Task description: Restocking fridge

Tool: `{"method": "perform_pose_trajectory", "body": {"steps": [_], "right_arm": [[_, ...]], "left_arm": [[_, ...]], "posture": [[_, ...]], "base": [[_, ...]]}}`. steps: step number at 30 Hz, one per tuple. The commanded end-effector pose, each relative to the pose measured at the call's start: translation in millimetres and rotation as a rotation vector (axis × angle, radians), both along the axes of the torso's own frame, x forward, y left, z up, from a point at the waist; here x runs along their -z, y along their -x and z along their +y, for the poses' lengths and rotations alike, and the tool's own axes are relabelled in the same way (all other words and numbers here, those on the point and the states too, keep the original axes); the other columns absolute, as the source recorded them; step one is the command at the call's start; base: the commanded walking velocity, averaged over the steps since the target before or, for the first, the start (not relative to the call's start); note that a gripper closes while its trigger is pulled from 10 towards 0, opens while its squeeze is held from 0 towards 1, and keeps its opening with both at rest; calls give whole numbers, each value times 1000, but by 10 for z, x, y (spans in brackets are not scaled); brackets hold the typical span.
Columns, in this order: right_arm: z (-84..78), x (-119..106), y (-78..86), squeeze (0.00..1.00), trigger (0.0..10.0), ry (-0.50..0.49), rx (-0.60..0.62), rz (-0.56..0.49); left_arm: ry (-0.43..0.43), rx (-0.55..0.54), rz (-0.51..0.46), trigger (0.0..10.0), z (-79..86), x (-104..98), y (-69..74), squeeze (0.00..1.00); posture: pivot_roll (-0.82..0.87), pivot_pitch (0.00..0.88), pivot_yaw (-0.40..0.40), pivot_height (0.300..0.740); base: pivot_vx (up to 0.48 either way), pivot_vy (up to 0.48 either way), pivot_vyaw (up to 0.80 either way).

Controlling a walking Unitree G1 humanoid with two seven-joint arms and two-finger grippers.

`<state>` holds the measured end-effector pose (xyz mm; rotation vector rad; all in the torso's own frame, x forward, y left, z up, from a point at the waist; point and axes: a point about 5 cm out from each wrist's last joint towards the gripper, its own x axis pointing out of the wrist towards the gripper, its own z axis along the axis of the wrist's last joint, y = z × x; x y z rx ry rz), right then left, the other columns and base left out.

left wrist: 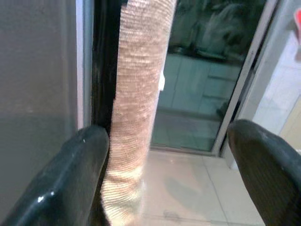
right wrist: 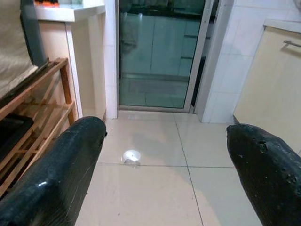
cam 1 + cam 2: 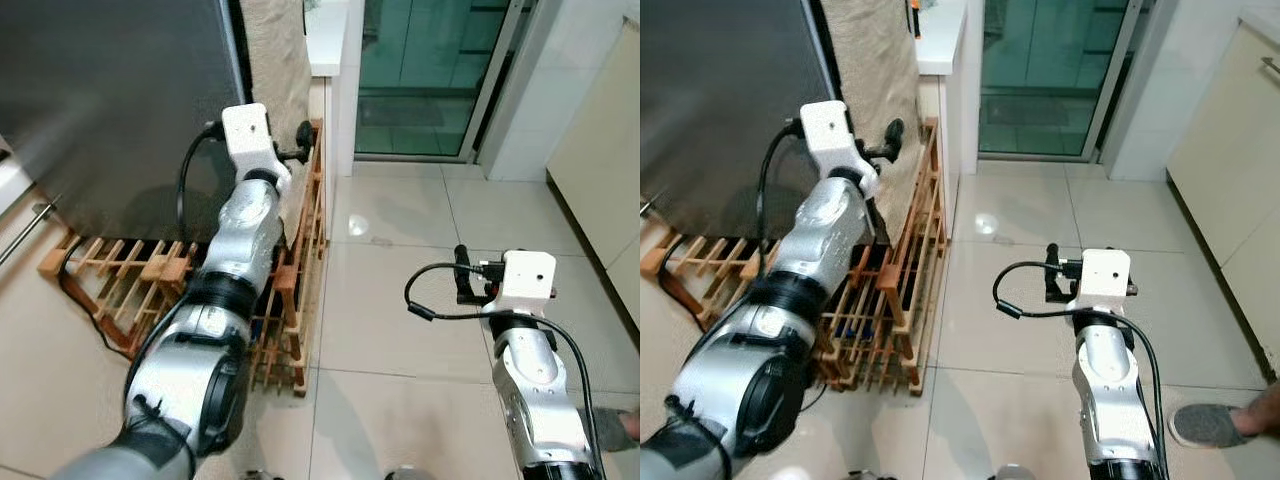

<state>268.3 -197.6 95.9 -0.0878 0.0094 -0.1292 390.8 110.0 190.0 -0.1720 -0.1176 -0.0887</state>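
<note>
The fridge [image 3: 110, 90] is a dark grey, closed door at the upper left. A beige ribbed cloth [image 3: 275, 60] hangs along its right edge. My left gripper [image 3: 300, 140] is raised to that edge and is open. In the left wrist view the cloth [image 1: 138, 94] hangs between the fingers, close to one fingertip [image 1: 75, 169], beside the black gap at the door's edge. My right gripper [image 3: 462, 272] is held low over the tile floor, open and holding nothing, as the right wrist view [image 2: 164, 160] confirms.
A wooden slatted rack [image 3: 300, 260] stands on the floor under and beside the fridge. A white counter [image 3: 940, 30] and a glass sliding door [image 3: 430, 70] lie ahead. Cream cabinets [image 3: 600, 170] line the right. A person's slippered foot [image 3: 1210, 422] is at the lower right.
</note>
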Motion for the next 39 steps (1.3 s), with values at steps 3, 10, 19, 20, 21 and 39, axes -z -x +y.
{"method": "perform_pose_trajectory", "body": {"steps": [3,10,19,20,21,39], "right_arm": [[58,-76,129,0,10000,26,-21,-31],[159,-170,388,0,10000,22,-67,-76],[32,-103,639,0,10000,2,-104,-41],[32,-103,639,0,10000,2,-104,-41],[-7,-82,649,0,10000,12,-83,-26],[-148,51,426,0,10000,63,28,30]], "left_arm": [[-106,68,-67,10000,179,65,229,0],[-108,94,-91,10000,442,286,764,0],[-65,120,-47,10000,738,461,1377,0],[-65,120,-47,10000,738,461,1377,0],[-65,101,-25,10000,732,489,1399,0],[-148,48,-2,10000,336,542,1403,0]], "posture": [[-159,0,83,740],[-104,0,60,740],[-67,0,36,740],[-67,0,36,740],[-67,0,28,740],[-112,80,-21,740]], "base": [[0,0,0],[0,0,0],[0,0,0],[0,0,0],[0,0,0],[0,0,0]]}}
